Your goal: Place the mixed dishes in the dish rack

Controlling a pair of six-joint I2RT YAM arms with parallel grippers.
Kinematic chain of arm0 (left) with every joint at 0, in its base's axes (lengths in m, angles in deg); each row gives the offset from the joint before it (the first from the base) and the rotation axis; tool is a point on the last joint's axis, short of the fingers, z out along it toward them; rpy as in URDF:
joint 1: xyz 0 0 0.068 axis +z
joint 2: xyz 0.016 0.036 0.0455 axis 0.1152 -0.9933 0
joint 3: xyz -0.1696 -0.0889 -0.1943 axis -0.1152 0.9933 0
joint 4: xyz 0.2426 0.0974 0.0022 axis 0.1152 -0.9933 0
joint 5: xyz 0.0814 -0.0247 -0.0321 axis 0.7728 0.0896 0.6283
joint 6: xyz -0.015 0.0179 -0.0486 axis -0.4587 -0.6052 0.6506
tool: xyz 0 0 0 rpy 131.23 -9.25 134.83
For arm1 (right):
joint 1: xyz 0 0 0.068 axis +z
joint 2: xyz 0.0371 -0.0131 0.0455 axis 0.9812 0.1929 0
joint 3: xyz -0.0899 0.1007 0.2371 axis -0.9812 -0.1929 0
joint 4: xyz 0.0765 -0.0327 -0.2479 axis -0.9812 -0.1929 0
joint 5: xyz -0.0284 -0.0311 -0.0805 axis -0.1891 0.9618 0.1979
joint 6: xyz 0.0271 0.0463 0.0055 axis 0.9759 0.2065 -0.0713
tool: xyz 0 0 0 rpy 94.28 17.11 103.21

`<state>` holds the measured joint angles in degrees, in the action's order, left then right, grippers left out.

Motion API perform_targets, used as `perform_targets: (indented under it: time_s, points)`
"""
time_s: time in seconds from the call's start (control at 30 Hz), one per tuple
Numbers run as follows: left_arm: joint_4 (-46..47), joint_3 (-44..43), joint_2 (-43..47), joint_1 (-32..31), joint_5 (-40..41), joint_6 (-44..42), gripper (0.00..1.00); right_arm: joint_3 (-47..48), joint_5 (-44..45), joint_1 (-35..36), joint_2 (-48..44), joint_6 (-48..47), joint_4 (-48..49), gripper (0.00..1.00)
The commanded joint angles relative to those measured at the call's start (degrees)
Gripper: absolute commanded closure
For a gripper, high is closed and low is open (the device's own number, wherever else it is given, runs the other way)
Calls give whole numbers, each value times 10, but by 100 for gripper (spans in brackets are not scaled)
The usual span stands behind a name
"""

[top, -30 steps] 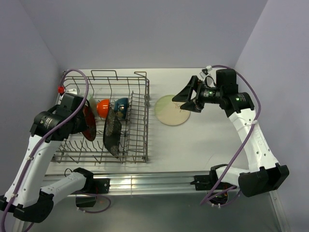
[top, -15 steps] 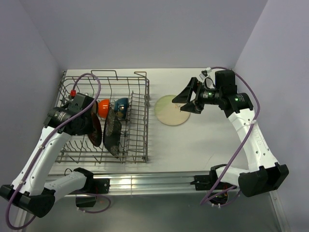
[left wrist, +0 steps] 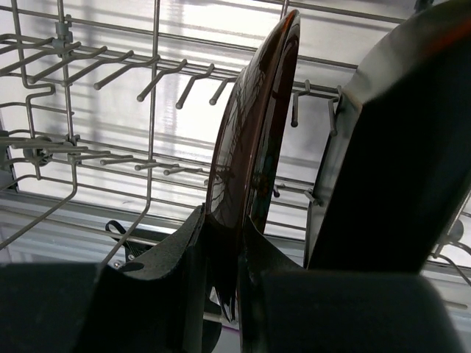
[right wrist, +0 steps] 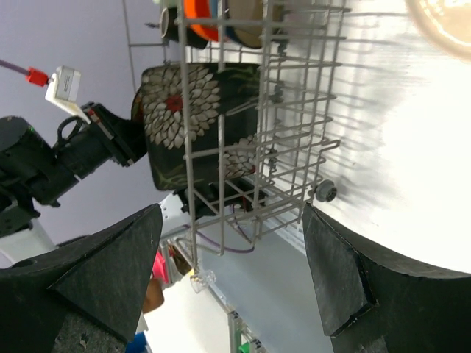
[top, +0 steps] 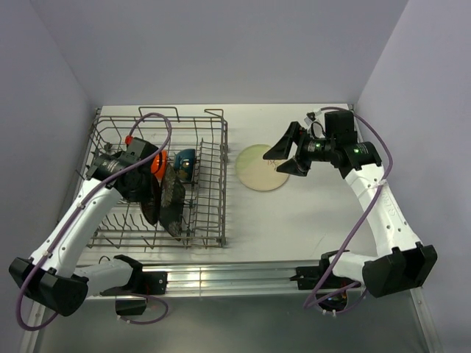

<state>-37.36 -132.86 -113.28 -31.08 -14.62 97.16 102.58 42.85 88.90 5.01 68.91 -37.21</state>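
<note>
My left gripper (top: 146, 197) is shut on the red floral plate (left wrist: 250, 147), holding it on edge inside the dish rack (top: 213, 184), close beside the black square floral plate (top: 171, 197). The black plate stands upright in the tines and also shows in the left wrist view (left wrist: 397, 154) and the right wrist view (right wrist: 193, 110). An orange bowl (top: 157, 162) and a dark blue bowl (top: 185, 158) sit at the rack's back. The pale green-cream plate (top: 259, 168) lies flat on the table, right of the rack. My right gripper (top: 288, 154) is open and empty, above that plate's right edge.
The rack's tines (left wrist: 103, 70) and side wires (right wrist: 294, 125) crowd the space around the held plate. White walls close in the table on the left, back and right. A metal rail (top: 243, 276) runs along the near edge.
My left gripper has lowered the red floral plate in the rack and slightly rightward, close beside the black plate. The right gripper has tilted slightly over the green-cream plate.
</note>
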Motion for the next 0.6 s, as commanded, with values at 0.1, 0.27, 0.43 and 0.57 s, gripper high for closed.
perform_targets:
  time_s: [0.1,0.27,0.43,0.57]
  points:
    - [28,-3,-21,-1,-33,10,80,-24,33,-20,54,-23,12,16]
    - [22,-2,-38,-1,-63,19,71,-28,40,-44,113,-32,18,16]
    - [21,26,-43,-9,-97,52,68,-29,47,-54,154,-28,43,16]
    - [21,31,-28,-13,-97,70,46,-30,56,-58,191,-27,51,16]
